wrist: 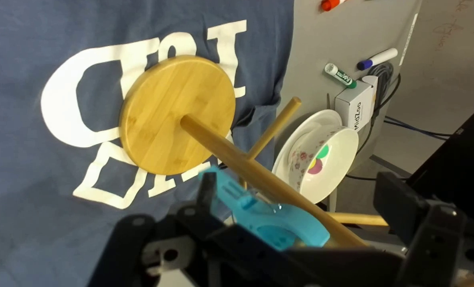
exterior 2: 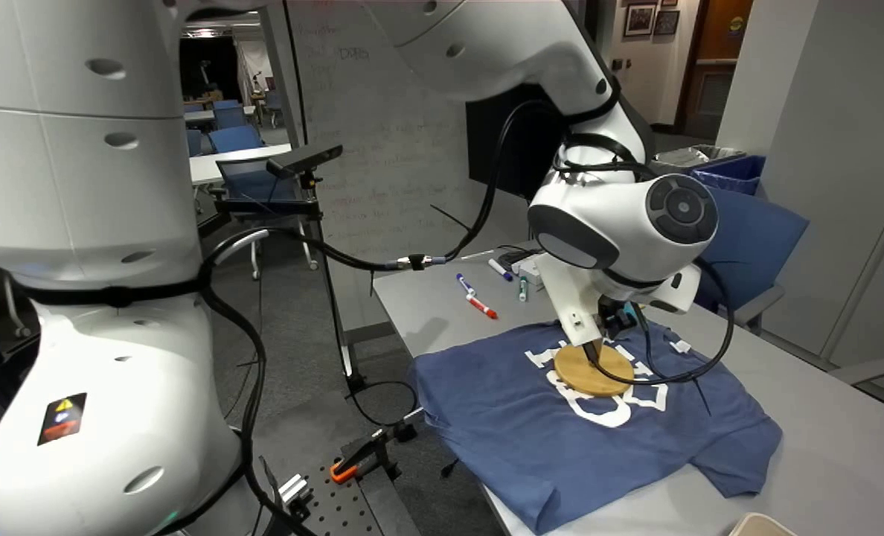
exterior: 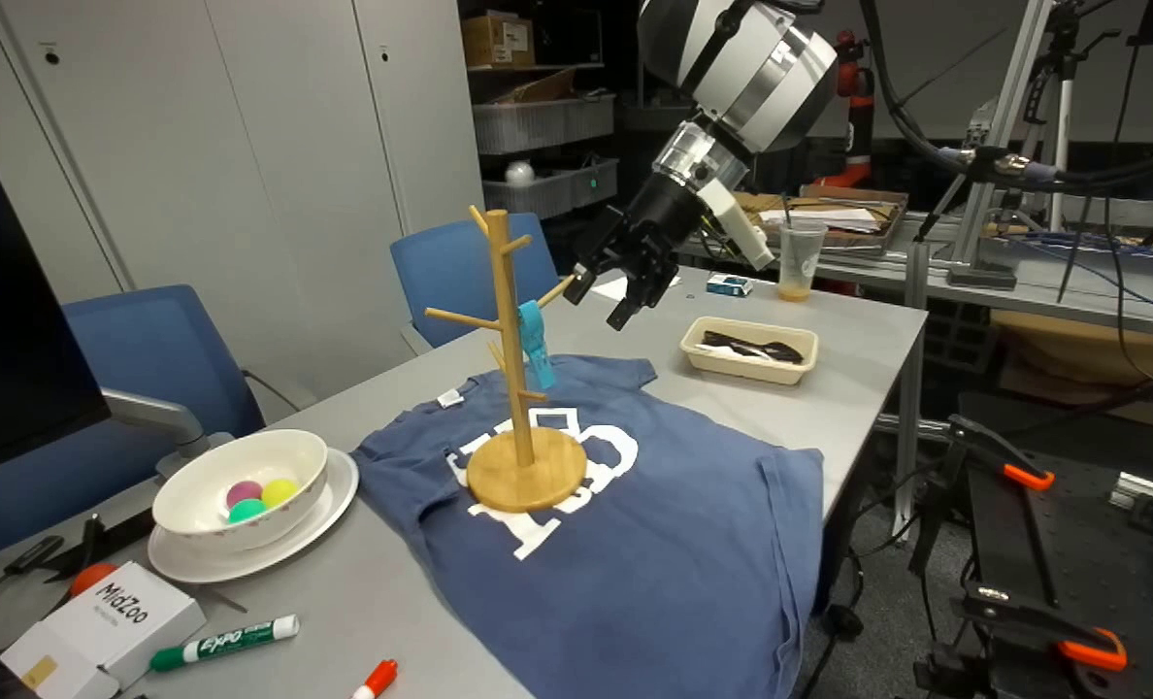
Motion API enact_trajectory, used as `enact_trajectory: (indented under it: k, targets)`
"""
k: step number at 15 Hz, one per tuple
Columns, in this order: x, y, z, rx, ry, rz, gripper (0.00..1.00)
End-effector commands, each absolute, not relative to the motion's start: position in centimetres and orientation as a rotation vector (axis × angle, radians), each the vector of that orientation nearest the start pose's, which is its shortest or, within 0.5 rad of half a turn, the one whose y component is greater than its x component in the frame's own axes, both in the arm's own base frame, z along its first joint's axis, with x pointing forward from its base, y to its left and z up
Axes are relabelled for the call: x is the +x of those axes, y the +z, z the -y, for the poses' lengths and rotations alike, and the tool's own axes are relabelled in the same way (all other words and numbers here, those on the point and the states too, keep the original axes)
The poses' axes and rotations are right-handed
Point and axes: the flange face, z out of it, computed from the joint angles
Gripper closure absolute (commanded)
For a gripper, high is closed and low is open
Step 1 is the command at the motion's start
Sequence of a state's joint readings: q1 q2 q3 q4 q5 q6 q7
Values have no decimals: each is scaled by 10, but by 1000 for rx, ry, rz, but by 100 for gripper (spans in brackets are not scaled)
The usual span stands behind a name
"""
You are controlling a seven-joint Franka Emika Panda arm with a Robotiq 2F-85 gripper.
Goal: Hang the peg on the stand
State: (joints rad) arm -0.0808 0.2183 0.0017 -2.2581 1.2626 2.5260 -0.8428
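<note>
Fingers [wrist: 398, 207] spread, pinching nothing; my gripper [exterior: 603, 301] stands apart from the peg [exterior: 536, 342], one fingertip near or touching the tip of a branch [exterior: 556, 291], I cannot tell which; the peg appears to hang from that branch, close beside the pole [exterior: 505, 277]; outward, the stand [exterior: 514, 379] rests by its disc base [exterior: 538, 485] on the shirt [exterior: 654, 515]; for a clean release, I judge it best to back away slowly in line with the branch, fingers wide, as a sideways brush could unhook the peg.
</note>
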Motion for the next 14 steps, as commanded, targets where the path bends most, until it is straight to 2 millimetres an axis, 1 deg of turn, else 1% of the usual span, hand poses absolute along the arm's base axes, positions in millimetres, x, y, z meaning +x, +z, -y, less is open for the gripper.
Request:
enact_trajectory:
  k: [1,4,8,14]
  targets:
    - [532,286,53,-2537,-546,-328,0]
    - [529,305,56,-2595,-624,-286,0]
    - [520,334,55,-2647,-726,-228,0]
    - [500,381,46,-2696,-873,-121,0]
